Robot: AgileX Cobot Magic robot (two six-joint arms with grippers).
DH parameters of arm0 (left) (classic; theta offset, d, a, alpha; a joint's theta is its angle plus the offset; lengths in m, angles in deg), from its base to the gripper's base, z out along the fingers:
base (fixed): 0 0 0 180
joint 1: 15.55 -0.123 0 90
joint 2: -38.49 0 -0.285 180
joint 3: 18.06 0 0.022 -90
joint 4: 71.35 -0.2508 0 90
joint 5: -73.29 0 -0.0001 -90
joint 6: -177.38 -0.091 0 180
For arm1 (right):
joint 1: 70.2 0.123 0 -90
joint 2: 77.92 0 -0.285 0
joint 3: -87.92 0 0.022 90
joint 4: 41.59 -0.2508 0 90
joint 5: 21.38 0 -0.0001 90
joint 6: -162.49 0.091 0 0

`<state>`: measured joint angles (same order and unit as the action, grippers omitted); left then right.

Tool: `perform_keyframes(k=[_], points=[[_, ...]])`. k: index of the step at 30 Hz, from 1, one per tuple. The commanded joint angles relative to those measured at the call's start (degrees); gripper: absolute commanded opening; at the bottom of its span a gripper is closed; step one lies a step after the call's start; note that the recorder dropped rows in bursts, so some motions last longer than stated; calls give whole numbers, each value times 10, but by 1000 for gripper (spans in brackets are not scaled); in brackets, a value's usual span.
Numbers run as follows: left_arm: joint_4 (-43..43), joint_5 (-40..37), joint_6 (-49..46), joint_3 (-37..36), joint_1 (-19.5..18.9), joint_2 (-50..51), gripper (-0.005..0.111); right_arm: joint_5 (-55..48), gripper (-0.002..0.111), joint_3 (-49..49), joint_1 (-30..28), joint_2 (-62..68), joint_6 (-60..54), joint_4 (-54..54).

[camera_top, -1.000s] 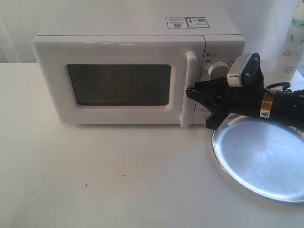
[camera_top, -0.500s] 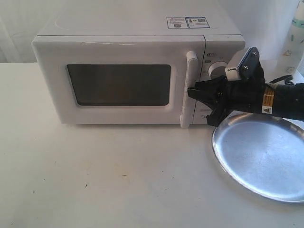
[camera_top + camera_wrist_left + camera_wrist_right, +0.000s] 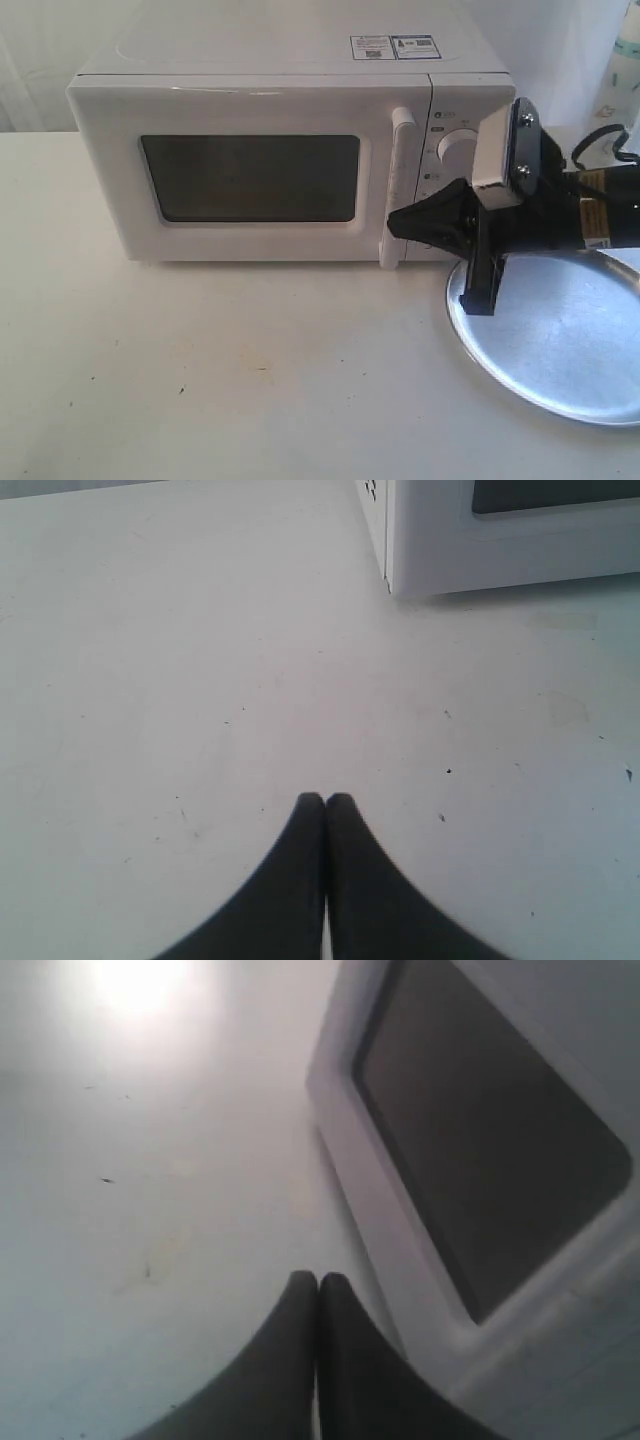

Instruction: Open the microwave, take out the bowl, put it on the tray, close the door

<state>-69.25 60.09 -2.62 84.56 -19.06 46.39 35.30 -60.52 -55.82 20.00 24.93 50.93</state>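
Exterior view: the large white boxy microwave (image 3: pixel 280 60) is seen with its white windowed door (image 3: pixel 250 112) shut. The round shiny silver metal tray (image 3: pixel 570 340) lies beside it. The black right gripper (image 3: pixel 395 222) is pointed at the bar handle (image 3: pixel 399 165).
Left wrist view: the left gripper (image 3: pixel 325 802) is closed, empty.
Right wrist view: jaws are pressed together, nothing held.
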Motion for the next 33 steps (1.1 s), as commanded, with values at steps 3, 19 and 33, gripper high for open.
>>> perform_keyframes(k=[3, 19, 33], points=[[4, -1, 0, 2, 3, -1, 0, -101, 0, 9, -1, -40, 2, -127], [4, -1, 0, 2, 3, -1, 0, -99, 61, 10, -1, -6, -26, -238], [4, -1, 0, 2, 3, -1, 0, 7, 55, 9, -1, 74, -93, -324]])
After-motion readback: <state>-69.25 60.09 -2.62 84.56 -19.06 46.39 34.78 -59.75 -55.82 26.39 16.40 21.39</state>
